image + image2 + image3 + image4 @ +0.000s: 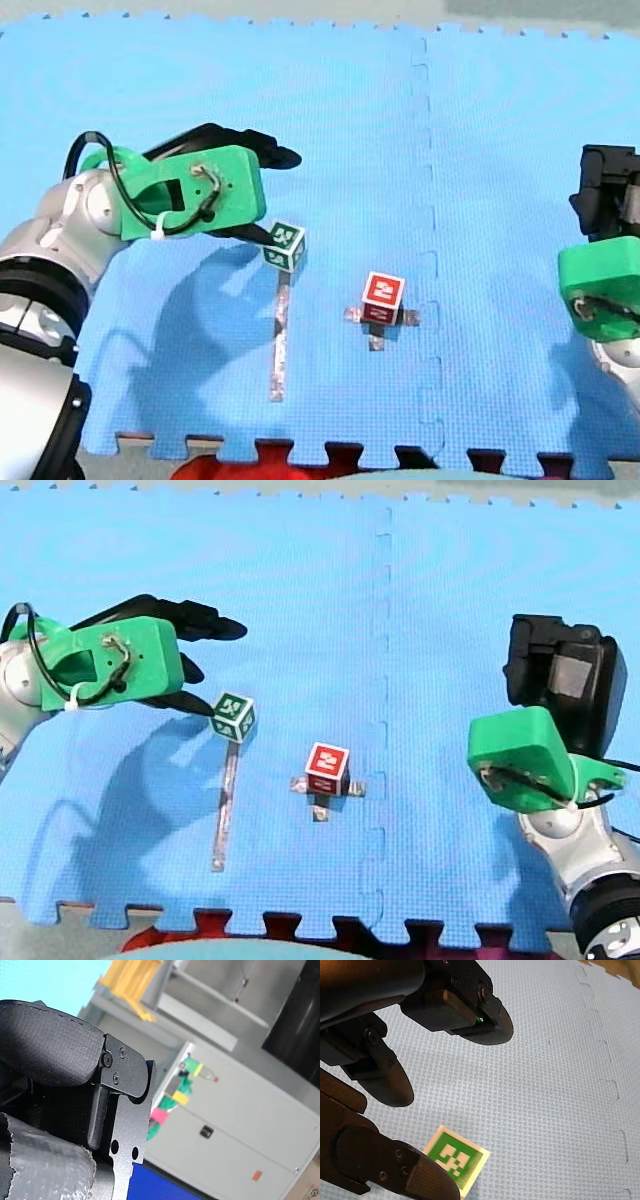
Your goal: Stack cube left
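Observation:
A green cube (285, 245) with a white pattern sits tilted on the blue foam mat (330, 110), left of centre. My left hand (262, 190) reaches in from the left, open. Its lower fingertip (256, 236) touches the cube's left side, while the upper fingers (270, 153) stay well above and behind the cube. The second wrist view shows this same green cube (456, 1157) at the tip of one dark finger (470, 1020). A red cube (383, 292) stands to the right of the green one. My right hand (556, 685) hangs at the far right, holding nothing.
The red cube stands on a small cross of silver tape (377, 322). A long silver tape strip (279, 345) runs from the green cube toward the mat's front edge. A seam (425, 150) between mat tiles runs front to back, right of the cubes.

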Robot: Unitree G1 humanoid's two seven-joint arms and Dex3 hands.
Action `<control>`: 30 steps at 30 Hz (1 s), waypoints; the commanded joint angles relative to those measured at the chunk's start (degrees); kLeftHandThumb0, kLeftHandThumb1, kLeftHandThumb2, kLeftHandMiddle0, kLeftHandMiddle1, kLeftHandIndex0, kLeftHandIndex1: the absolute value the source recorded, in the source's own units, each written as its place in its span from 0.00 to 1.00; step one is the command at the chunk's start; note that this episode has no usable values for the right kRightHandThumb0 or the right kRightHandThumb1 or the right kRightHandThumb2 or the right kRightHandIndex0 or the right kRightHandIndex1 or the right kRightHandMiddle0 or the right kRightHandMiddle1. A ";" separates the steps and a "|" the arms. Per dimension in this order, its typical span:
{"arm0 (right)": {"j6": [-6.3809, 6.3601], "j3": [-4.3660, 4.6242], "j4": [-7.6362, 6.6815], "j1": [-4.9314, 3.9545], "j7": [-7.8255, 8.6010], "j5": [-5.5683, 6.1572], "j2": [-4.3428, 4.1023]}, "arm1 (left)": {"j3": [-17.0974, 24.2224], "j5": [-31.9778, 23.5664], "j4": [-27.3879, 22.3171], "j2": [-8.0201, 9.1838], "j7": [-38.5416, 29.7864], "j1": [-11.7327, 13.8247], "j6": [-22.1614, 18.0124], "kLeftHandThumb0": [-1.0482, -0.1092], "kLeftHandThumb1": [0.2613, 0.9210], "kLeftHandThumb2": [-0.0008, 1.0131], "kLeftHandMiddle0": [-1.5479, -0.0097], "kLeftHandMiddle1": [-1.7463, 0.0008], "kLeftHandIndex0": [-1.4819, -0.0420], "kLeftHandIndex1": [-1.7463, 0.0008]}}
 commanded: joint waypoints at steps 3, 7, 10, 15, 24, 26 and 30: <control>-0.16 -0.10 -0.49 0.37 -0.42 0.04 -0.35 | 0.27 -0.25 -0.06 -0.46 0.35 0.63 -0.12 0.68 0.63 0.00 0.45 0.42 0.57 1.00; -0.23 -0.11 -0.91 0.63 -0.53 -0.05 -0.33 | 0.82 -0.80 0.00 -0.90 -0.47 1.01 -0.03 0.69 0.63 0.00 0.52 0.18 0.56 1.00; -0.28 -0.14 -1.23 0.80 -0.51 -0.06 -0.30 | 1.68 -1.90 0.07 -1.29 -1.91 1.34 0.34 0.70 0.64 0.00 0.48 0.36 0.54 1.00; -0.18 -0.22 -1.49 0.89 -0.43 -0.01 -0.25 | 1.34 -1.52 -0.13 -1.64 -1.25 2.00 0.15 0.69 0.64 0.00 0.46 0.44 0.51 0.99; -0.06 -0.32 -2.50 1.40 -0.33 -0.02 -0.21 | 0.29 -0.21 -0.12 -1.35 0.12 2.40 -0.53 0.67 0.64 0.00 0.50 0.02 0.50 1.00; 0.00 -0.31 -2.57 1.42 -0.34 -0.06 -0.19 | 0.08 -0.01 -0.11 -1.30 0.24 2.39 -0.63 0.68 0.64 0.00 0.50 0.00 0.50 1.00; 0.03 -0.26 -2.69 1.54 -0.52 -0.19 -0.12 | -0.50 0.85 0.00 -1.22 0.94 2.31 -0.58 0.68 0.65 0.00 0.49 0.00 0.51 1.00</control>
